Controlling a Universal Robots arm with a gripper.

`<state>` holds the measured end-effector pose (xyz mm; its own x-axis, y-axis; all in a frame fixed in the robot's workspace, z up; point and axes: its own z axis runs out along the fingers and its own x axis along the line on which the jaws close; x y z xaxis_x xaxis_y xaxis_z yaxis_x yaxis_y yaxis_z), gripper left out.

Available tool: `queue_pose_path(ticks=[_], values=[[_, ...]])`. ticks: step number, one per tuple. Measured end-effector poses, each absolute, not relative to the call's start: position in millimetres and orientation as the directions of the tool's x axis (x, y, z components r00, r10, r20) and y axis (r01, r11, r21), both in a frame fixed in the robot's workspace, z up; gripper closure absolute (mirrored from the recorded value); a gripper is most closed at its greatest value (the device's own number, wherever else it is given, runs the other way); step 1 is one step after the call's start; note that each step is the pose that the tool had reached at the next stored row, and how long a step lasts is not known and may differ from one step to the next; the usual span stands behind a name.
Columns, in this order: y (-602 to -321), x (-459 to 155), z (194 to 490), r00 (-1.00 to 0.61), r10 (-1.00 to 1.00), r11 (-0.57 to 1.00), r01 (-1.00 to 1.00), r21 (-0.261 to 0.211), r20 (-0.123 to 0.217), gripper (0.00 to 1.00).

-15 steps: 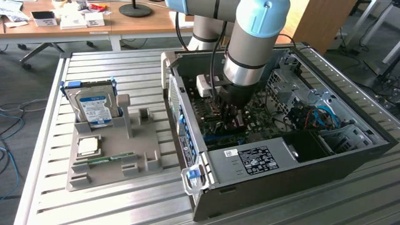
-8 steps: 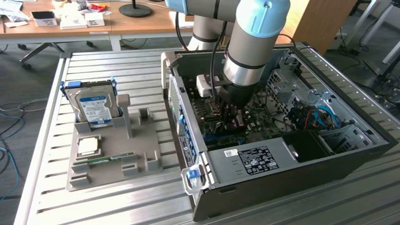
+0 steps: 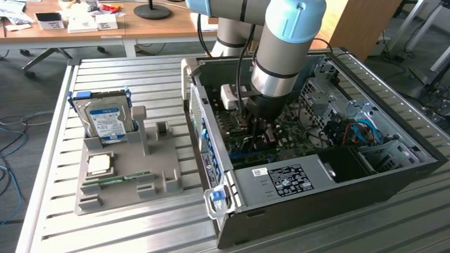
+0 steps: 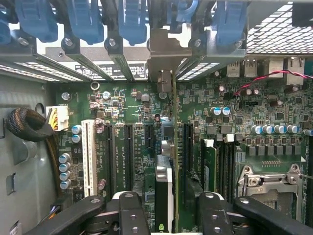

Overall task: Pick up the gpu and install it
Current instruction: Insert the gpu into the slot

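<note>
At the exterior view's left a grey holder [image 3: 126, 171] sits on the slatted table [image 3: 56, 221]; a hard drive [image 3: 107, 122] with a blue-white label stands upright at its far end, a square silver chip [image 3: 99, 164] lies flat nearer, and a narrow green memory stick [image 3: 123, 178] lies nearest; all are well apart from the arm. To the right the open case [image 3: 309, 174] lies on its side, motherboard [image 3: 281, 139] facing up; blue clips [image 3: 216, 196] line its left wall, and blue and red cables [image 3: 359, 132] bunch on the right by the metal cage [image 3: 393, 153]. The arm [image 3: 281, 47] reaches straight down into the case, over the board's middle; the case walls close it in on every side.

In the wrist view, left to right: a sleeved cable bundle [image 4: 27, 125], a white slot [image 4: 89, 156], black slots [image 4: 128, 147], then the gpu [image 4: 165, 191], then memory slots [image 4: 220, 166] and the socket frame [image 4: 269, 183]. The gripper [image 4: 165, 215] has the gpu edge-on between its two black fingers [image 4: 129, 215], part open and not closed on it; the card stands upright on the board, its long axis running from the gripper toward the case wall, where its silver bracket [image 4: 164, 56] sits between the blue latches [image 4: 132, 19]; whether it is fully seated in its slot I cannot tell.
</note>
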<state>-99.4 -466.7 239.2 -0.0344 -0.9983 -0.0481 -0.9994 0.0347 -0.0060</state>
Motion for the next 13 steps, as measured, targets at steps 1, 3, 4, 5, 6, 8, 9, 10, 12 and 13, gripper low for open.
queue_pose_path(ticks=[1,3,4,5,6,8,9,10,12,13], values=[[-466.7,-99.4,239.3,-0.034,-0.998,0.035,-0.999,-0.006,-0.048,0.54],[-466.3,-99.3,239.4,-0.034,-0.998,0.035,-0.999,-0.006,-0.048,0.54],[-465.8,-99.3,239.4,-0.034,-0.998,0.035,-0.999,-0.006,-0.048,0.54],[-465.4,-99.4,239.5,-0.034,-0.998,0.035,-0.999,-0.006,-0.048,0.54],[-465.1,-99.4,239.6,-0.034,-0.998,0.035,-0.999,-0.006,-0.048,0.54],[-464.7,-99.4,239.9,-0.034,-0.998,0.035,-0.999,-0.006,-0.048,0.54],[-464.3,-99.4,240.1,-0.034,-0.998,0.035,-0.999,-0.006,-0.048,0.54],[-464.3,-99.4,240.3,-0.034,-0.998,0.035,-0.999,-0.006,-0.048,0.54],[-464.3,-99.4,240.2,-0.034,-0.998,0.035,-0.999,-0.006,-0.048,0.54],[-464.3,-99.4,240.2,-0.034,-0.998,0.035,-0.999,-0.006,-0.048,0.54]])
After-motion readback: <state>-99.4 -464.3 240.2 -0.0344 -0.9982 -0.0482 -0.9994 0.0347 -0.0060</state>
